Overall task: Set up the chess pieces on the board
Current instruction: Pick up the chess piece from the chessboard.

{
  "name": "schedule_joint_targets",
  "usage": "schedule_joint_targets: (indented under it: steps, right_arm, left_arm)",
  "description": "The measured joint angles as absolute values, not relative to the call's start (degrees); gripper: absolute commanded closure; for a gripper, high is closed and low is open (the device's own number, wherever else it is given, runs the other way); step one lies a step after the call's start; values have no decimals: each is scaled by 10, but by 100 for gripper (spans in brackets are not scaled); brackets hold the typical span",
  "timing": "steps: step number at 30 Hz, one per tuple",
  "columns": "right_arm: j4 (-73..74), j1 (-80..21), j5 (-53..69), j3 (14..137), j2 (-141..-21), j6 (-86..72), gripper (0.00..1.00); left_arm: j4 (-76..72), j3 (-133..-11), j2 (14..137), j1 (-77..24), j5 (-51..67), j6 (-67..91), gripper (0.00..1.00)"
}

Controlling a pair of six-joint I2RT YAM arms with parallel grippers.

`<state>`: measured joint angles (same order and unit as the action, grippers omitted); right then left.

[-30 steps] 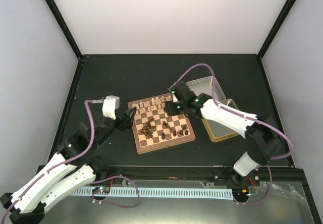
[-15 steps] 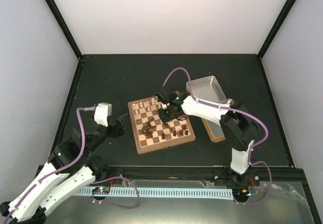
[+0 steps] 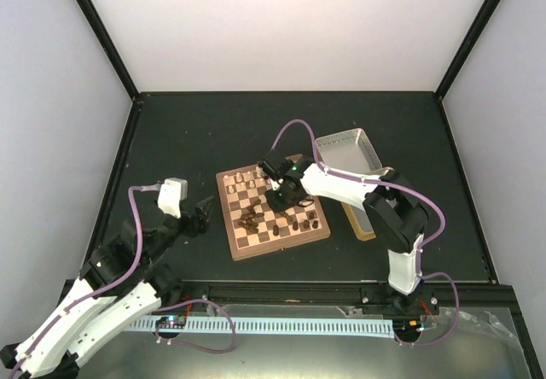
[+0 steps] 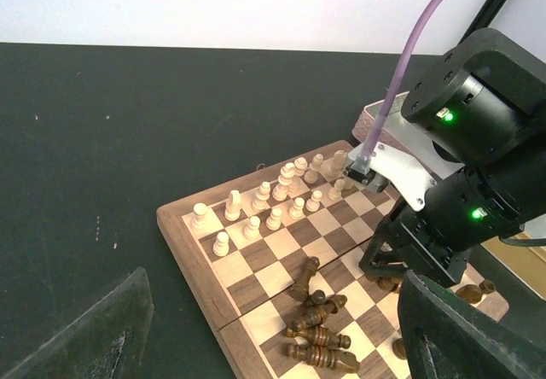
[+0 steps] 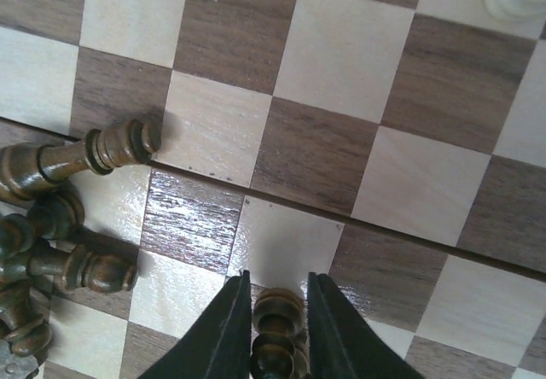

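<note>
The board point(image 3: 235, 247) lies mid-table, and its rim also shows in the left wrist view point(image 4: 183, 247). Cream chess pieces point(image 4: 273, 204) stand in two rows along its far side. Several dark brown pieces point(image 4: 320, 328) lie toppled in a heap near the board's middle, also at the left edge of the right wrist view point(image 5: 51, 225). My right gripper point(image 5: 277, 287) is down on the board, shut on a dark brown piece point(image 5: 277, 311) that sits between its fingers. My left gripper point(image 4: 273, 345) hangs open left of the board, holding nothing.
Two metal tin halves sit right of the board, one behind point(image 3: 345, 150) and one alongside point(image 3: 368, 218). A few dark pieces point(image 3: 299, 223) stand on the board's right part. The right arm point(image 4: 461, 200) reaches over the board's right side. White walls frame the table.
My right gripper has swung left over the board, come down and closed its fingers round a dark piece. The left arm has drawn back towards its base, away from the board's left edge.
</note>
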<state>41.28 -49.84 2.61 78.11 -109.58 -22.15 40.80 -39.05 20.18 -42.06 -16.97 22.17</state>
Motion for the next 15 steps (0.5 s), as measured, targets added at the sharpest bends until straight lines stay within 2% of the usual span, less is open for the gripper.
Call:
schedule_joint_targets:
  steps: [4, 15]
  right_arm:
    - [415, -500, 27, 782, -1099, -219, 93]
    - [395, -501, 31, 802, -1098, -222, 94]
  left_arm:
    - [408, -389, 202, -421, -170, 222, 20]
    - [408, -389, 203, -421, -170, 227, 20]
